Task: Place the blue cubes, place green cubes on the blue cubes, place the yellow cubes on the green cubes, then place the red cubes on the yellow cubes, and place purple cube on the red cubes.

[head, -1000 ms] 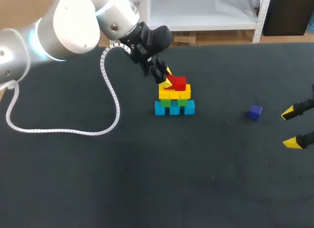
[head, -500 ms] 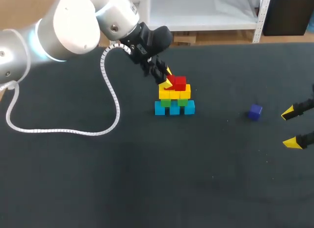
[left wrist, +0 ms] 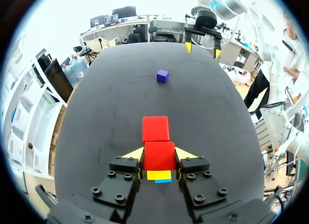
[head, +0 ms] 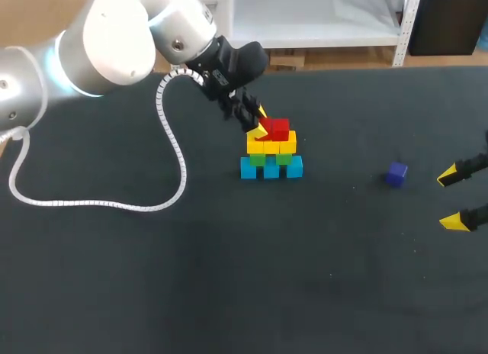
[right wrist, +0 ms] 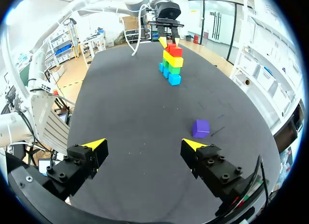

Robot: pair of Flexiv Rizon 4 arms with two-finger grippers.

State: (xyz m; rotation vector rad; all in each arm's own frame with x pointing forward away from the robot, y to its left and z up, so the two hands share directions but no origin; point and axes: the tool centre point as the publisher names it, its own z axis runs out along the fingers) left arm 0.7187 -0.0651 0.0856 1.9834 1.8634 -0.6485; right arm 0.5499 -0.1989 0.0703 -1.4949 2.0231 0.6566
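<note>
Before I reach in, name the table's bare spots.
Bare: the near half of the table, before the cube stack and white cable; between stack and purple cube. Crowded: the stack's top, where the left pincer grips a red cube.

**Head camera:** fixed above and behind the robot, facing down on the bench [head: 229, 293] from long range. The cube stack [head: 271, 152] lies toward 12 o'clock of bench centre and the purple cube [head: 396, 173] toward 3 o'clock.

**Left wrist camera:** looks out along the left gripper [left wrist: 159, 155], very near the red cube [left wrist: 159, 159] clamped between its fingers. The purple cube lies ahead at 12 o'clock.

**Right wrist camera:** looks out along the right gripper [right wrist: 144, 147], fingers spread wide. The stack lies far ahead at 12 o'clock.

**Overlap:** the wrist cameras face each other. All three views share the stack and the purple cube.
</note>
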